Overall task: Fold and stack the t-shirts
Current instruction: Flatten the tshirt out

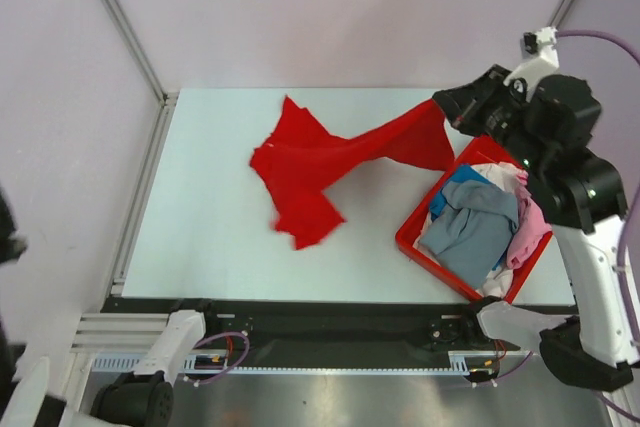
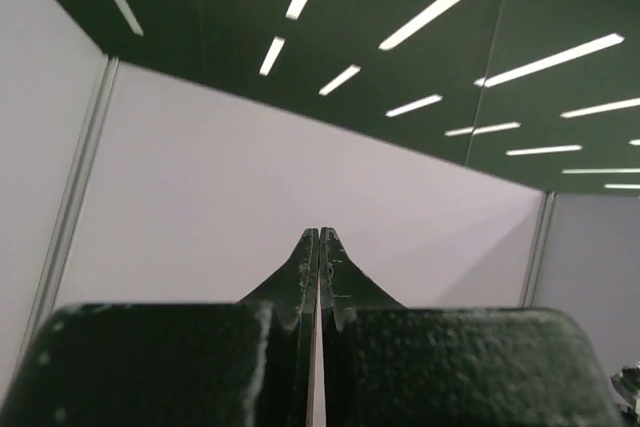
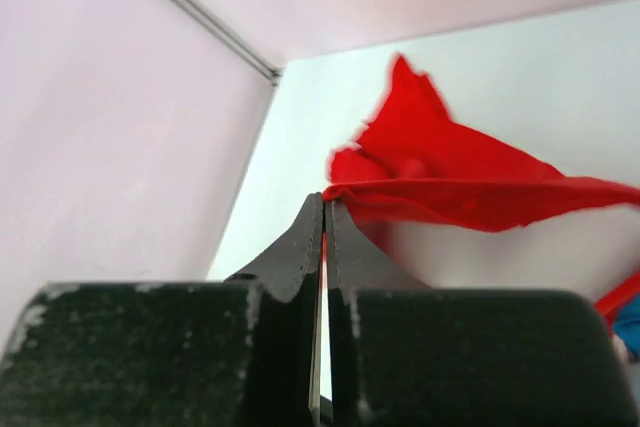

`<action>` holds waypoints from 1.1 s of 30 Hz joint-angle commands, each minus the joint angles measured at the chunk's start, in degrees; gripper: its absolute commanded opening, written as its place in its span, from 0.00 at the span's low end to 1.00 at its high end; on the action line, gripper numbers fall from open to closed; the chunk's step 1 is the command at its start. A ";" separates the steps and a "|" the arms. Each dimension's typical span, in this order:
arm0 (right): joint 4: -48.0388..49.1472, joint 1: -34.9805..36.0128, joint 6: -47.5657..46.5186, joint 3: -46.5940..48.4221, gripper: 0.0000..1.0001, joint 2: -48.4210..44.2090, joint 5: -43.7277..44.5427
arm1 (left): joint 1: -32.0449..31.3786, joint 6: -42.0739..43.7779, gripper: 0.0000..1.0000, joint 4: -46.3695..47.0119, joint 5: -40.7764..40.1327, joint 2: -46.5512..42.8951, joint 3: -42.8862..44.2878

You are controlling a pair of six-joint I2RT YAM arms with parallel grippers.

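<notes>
The large bright red t-shirt lies crumpled on the table's middle, with one end lifted and stretched to the right. My right gripper is shut on that end above the bin's far corner. In the right wrist view my right gripper pinches the red t-shirt at its tips. A grey-blue shirt, a pink one, a white one and a blue one lie heaped in the bin. My left gripper is shut and empty, pointing up at wall and ceiling.
The rigid red plastic bin stands at the table's right side, turned at an angle. The white table has a metal frame rail along its left edge. The left arm's base sits at the near left.
</notes>
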 commanded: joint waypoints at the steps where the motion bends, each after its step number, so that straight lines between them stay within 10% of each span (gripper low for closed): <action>1: 1.51 0.79 -0.33 -0.70 0.00 -2.80 -2.26 | -0.31 0.12 0.00 -7.70 1.18 2.40 3.63; 5: 4.82 0.79 1.51 -14.40 0.00 -6.49 -1.04 | 0.04 -6.29 0.00 -10.28 12.05 -5.05 -26.47; 14: 5.62 0.96 3.98 -20.58 0.00 -1.67 0.91 | -9.94 -16.67 0.41 2.64 18.71 -19.05 -81.66; 22: 3.78 0.35 3.54 -21.19 0.00 0.62 3.10 | -47.38 -24.85 0.52 7.27 -6.20 0.45 -83.65; 33: 4.48 -2.72 4.50 -27.17 0.00 -2.98 1.70 | -57.17 -14.66 0.59 25.06 -0.31 28.14 -76.89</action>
